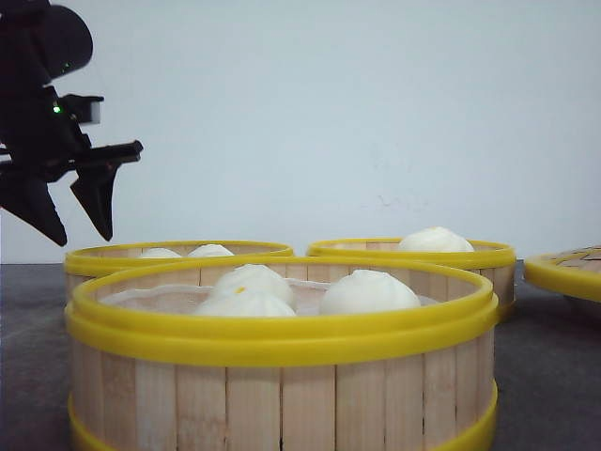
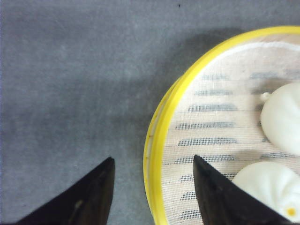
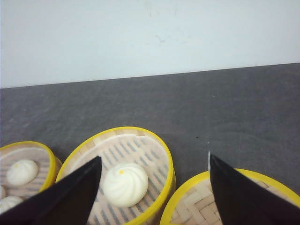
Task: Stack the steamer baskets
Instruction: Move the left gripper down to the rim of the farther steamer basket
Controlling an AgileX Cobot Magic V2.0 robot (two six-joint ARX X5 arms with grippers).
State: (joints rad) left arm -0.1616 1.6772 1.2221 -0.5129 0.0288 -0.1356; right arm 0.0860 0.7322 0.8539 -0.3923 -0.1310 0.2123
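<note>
Three steamer baskets (image 1: 282, 376) (image 1: 178, 256) (image 1: 413, 256) (seven buns total), one lid (image 1: 568, 272), both grippers' fingers (image 2: 93, 201) (image 3: 70, 197) wide apart.

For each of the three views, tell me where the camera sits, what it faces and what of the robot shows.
Front: low at table height, facing the near basket; left gripper hangs open above.
Left wrist: looking down on the left rear basket rim; open fingers straddle it.
Right wrist: raised, facing the wall over the one-bun basket and lid; open fingers show.
Shared: front and right wrist both show the one-bun basket.
</note>
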